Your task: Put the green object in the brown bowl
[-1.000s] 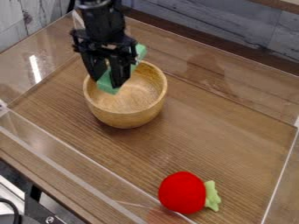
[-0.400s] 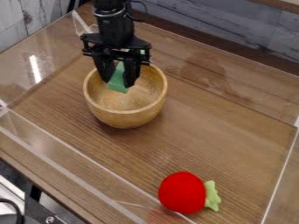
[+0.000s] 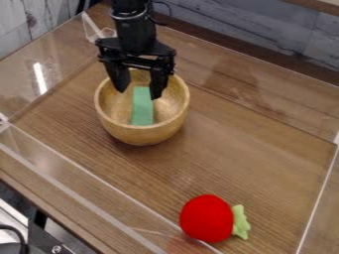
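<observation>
Now my pincer (image 3: 138,87) gapes wide over brown bowl (image 3: 142,111); green block (image 3: 141,106), up between my fingers in earlier frame, lies inside bowl. Red plush toy (image 3: 207,218) unmoved on table (image 3: 239,129).

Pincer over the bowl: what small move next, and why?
I'd lift the pincer straight up, probably slowly: its jaws stand apart, the green block lies inside the bowl, and the fingers hang close over the rim.
</observation>
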